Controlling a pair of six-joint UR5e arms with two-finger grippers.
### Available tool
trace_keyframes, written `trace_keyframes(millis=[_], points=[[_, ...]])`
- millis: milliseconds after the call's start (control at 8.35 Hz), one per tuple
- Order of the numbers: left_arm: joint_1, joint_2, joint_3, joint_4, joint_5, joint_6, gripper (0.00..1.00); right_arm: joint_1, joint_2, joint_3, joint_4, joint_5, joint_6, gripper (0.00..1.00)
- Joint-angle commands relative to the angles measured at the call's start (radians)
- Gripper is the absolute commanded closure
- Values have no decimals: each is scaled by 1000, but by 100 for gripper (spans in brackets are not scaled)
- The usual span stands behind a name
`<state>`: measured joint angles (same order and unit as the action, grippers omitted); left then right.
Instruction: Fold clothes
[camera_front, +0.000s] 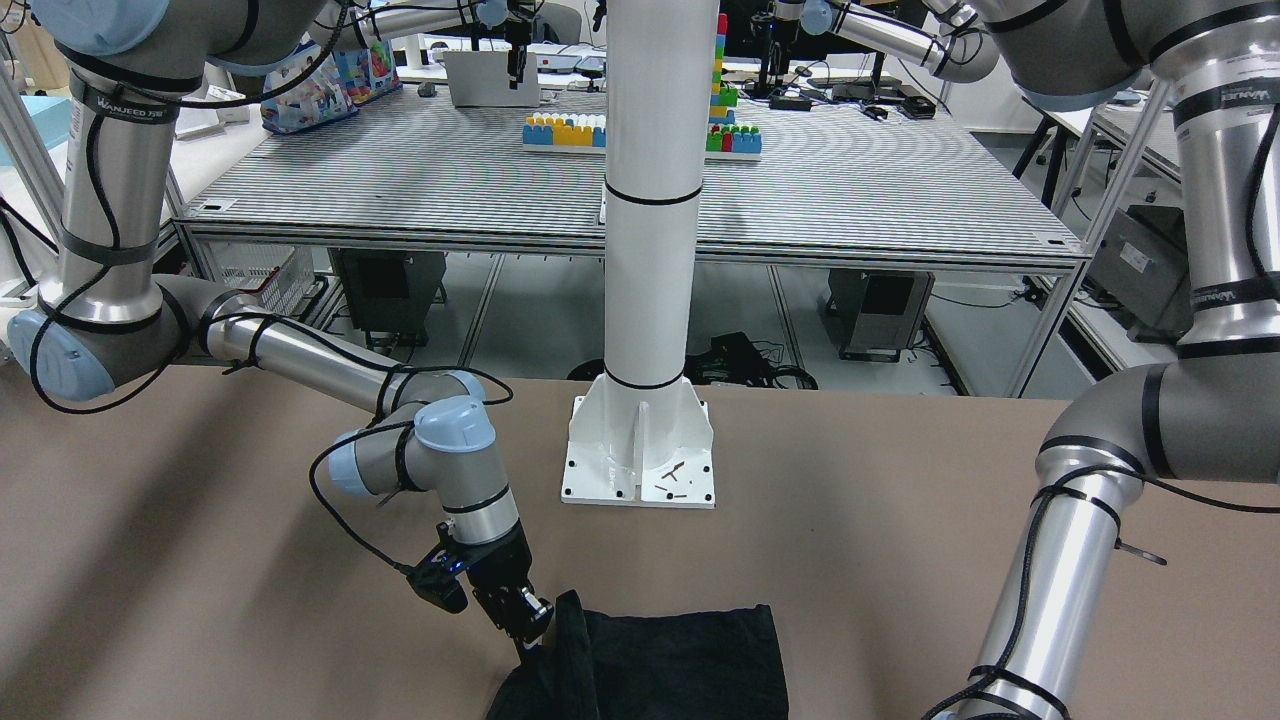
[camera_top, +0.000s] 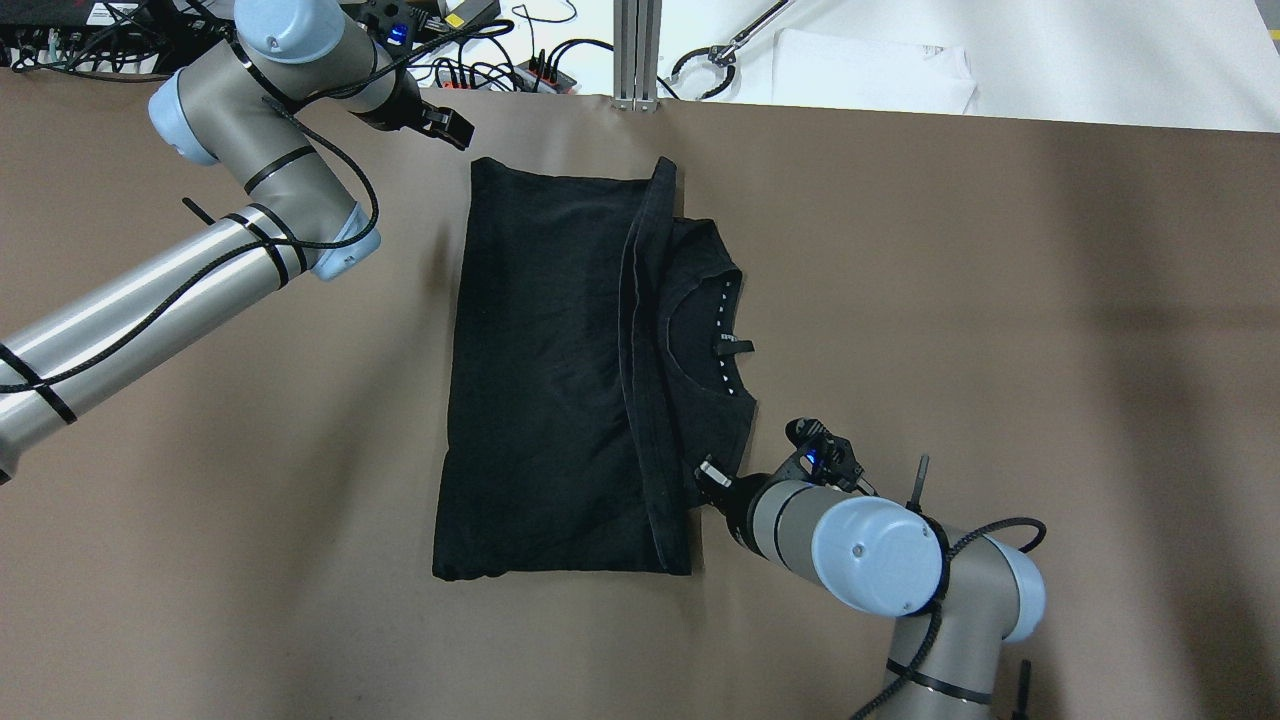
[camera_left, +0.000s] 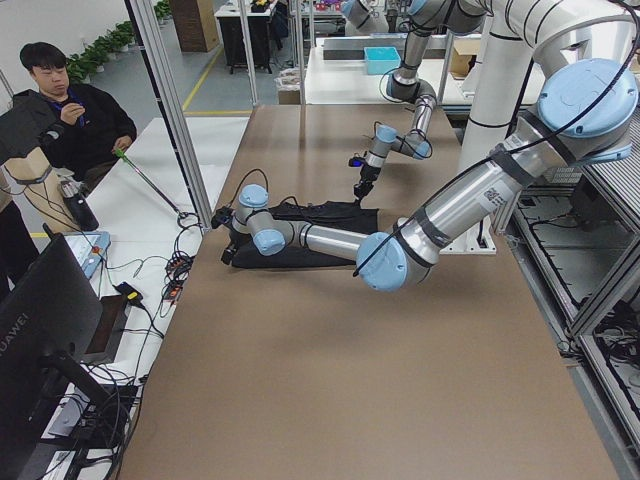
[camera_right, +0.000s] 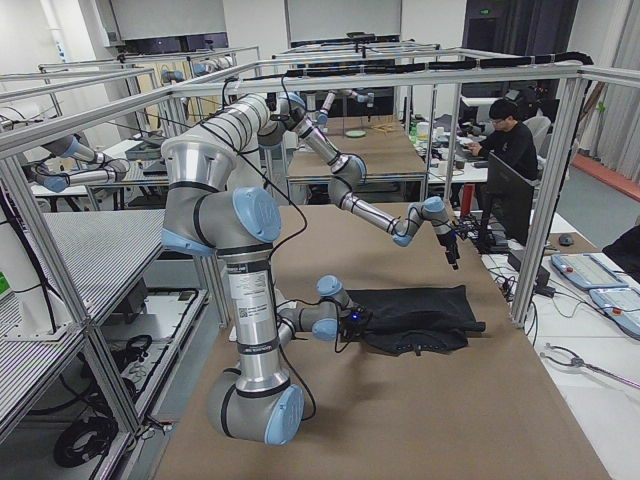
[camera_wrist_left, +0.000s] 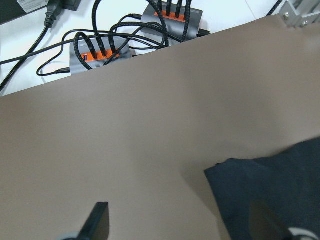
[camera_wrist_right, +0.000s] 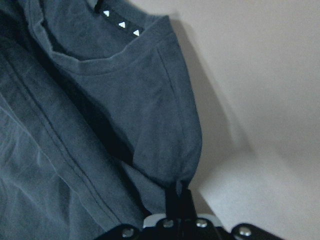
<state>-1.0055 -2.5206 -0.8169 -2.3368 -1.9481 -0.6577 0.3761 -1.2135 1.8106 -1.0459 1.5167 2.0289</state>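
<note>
The clothes (camera_top: 550, 370) are a black T-shirt lying on the brown table, with one part folded over so the collar (camera_top: 715, 345) shows on the right. My right gripper (camera_top: 712, 482) is shut on the shirt's near right edge; the right wrist view shows the fabric (camera_wrist_right: 150, 115) pinched between the fingertips (camera_wrist_right: 178, 200). In the front-facing view this gripper (camera_front: 527, 628) is at the shirt's (camera_front: 680, 660) raised left edge. My left gripper (camera_top: 447, 125) is open and empty, just beyond the shirt's far left corner (camera_wrist_left: 270, 195), with one finger (camera_wrist_left: 97, 220) over bare table.
The white pole's base plate (camera_front: 640, 470) stands at the robot's side of the table. Power strips with cables (camera_wrist_left: 100, 50) and a white sheet (camera_top: 870, 70) lie past the far edge. A seated operator (camera_left: 75, 110) is beyond that edge.
</note>
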Motion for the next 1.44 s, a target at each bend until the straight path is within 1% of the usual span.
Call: trace_keyframes(millis=[0, 240, 359, 479, 599, 719, 839, 959, 1078, 1198, 1318], points=[[1, 42, -59, 1, 0, -2, 0, -56, -121, 130, 0, -27, -6, 100], [1, 46, -65, 1, 0, -2, 0, -56, -126, 128, 0, -30, -13, 100], [1, 49, -67, 1, 0, 0, 0, -56, -123, 128, -2, -29, -18, 92], [1, 49, -67, 1, 0, 0, 0, -45, -121, 128, -11, -21, -33, 39], [1, 49, -67, 1, 0, 0, 0, -39, -117, 133, -16, -20, -138, 7], [1, 51, -67, 1, 0, 0, 0, -22, -115, 136, -17, -17, -201, 6], [1, 52, -67, 1, -2, 0, 0, 22, -98, 133, -22, -12, -255, 6], [2, 52, -67, 1, -2, 0, 0, 61, -59, 121, -55, -10, -304, 6], [1, 52, -68, -1, -2, 0, 0, 88, 16, 99, -156, -10, -338, 6], [2, 52, -68, -1, -2, 0, 0, 104, 93, 54, -225, -10, -352, 6], [2, 52, -68, -1, -2, 0, 0, 124, 139, -5, -238, -7, -355, 6]])
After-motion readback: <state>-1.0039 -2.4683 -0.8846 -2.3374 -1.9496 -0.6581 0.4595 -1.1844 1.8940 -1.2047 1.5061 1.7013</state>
